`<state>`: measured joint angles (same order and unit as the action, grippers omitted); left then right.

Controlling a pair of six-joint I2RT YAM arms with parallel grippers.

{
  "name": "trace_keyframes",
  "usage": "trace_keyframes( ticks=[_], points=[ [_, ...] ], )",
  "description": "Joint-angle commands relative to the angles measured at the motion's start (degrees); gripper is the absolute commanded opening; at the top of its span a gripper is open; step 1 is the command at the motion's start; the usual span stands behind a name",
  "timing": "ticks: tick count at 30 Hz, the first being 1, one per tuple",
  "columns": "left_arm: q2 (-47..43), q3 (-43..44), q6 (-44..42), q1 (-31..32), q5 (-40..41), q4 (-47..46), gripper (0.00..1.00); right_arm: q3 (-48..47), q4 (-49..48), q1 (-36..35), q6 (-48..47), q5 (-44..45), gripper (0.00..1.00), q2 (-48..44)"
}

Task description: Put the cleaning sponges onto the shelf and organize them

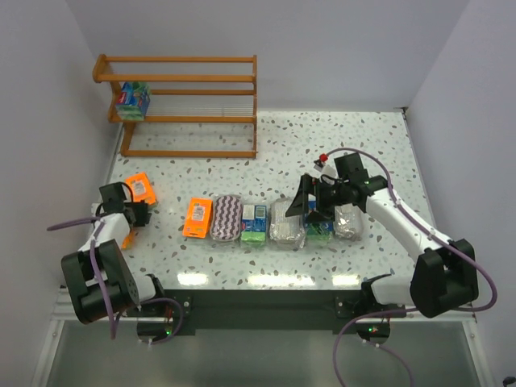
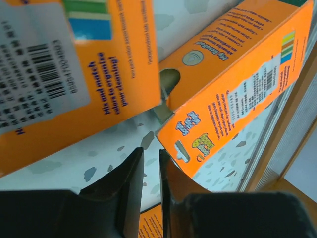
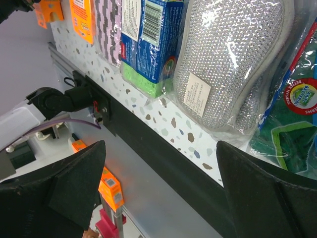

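The shelf stands at the far left with one blue-and-green sponge block on its middle tier. My left gripper is slightly open and empty just short of an orange pack. The left wrist view shows its jaws almost together, above the table, with two orange packs ahead. A row lies mid-table: orange pack, purple zigzag pad, blue-green block, grey-white pad, a green pack, a grey-white pad. My right gripper hangs open above the row.
Another orange piece lies under my left wrist near the front edge. A small red object sits behind the right arm. The table's dark front rail runs below the right jaws. Walls close in on the left and right.
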<state>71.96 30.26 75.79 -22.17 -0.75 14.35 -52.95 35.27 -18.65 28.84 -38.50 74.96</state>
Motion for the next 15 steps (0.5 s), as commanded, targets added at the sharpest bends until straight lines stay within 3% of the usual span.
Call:
trace_keyframes(
  ticks=[1,3,6,10,15],
  points=[
    [0.98,4.1,-3.98,-0.68,-0.11,-3.54,0.23,-3.04,0.07,-0.15,-0.72,-0.17,0.97,0.63],
    [-0.06,4.28,-4.68,-0.68,-1.87,-3.89,0.22,-3.04,-0.37,-0.07,-0.45,-0.17,0.97,0.8],
    [-3.66,4.11,-5.12,-0.68,-3.28,-1.62,0.29,-2.69,-1.16,-0.07,0.07,0.0,0.97,1.24],
    [-7.97,3.4,-4.6,-0.68,-3.73,1.99,0.54,-2.34,-1.95,-0.07,0.51,-0.17,0.97,1.94],
    [-8.77,3.14,-3.54,-0.76,-2.33,3.67,0.7,-2.95,-2.04,-0.15,0.34,-0.08,0.96,2.47]
  ],
)
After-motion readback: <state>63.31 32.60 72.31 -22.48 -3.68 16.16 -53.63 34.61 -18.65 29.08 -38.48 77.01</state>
